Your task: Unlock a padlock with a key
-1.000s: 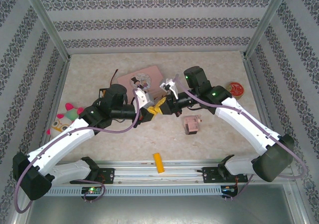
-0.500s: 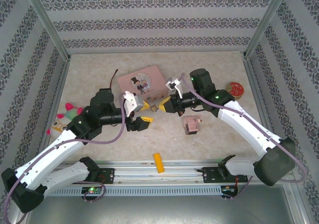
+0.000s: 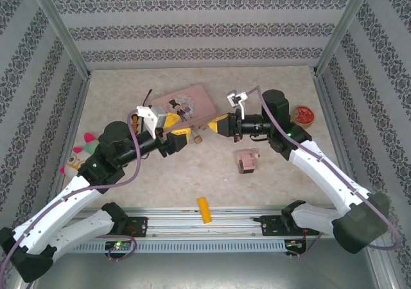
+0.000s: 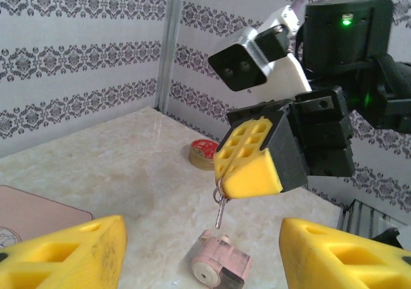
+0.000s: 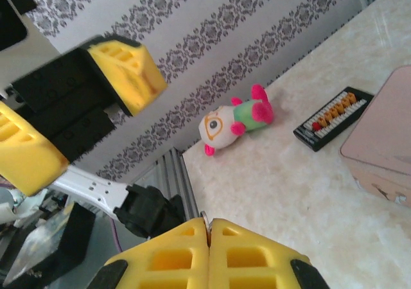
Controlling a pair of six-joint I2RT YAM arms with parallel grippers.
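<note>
The walls have grey flower stripes, and the table (image 3: 212, 173) is pale and swirly like stone. The left claw (image 3: 178, 127) is wide open with nothing in it. It is held up near the pink tin (image 3: 186, 103). The right claw (image 4: 247, 170) faces it, a little way off. Its yellow fingers are pressed tight together, and a thin silver key (image 4: 219, 210) hangs down from their tip. Between the two claws, just beside the tip of the left one, is a tiny gold-brown thing that is most likely the padlock (image 3: 198, 137). It is too small to tell if it lies on the table. A small pink block (image 3: 246, 160) lies on the table near the right claw. A yellow block (image 3: 203, 209) lies near the front edge. A toy owl (image 3: 80, 154) lies at the left side, and a round red thing (image 3: 303, 115) lies at the right.
</note>
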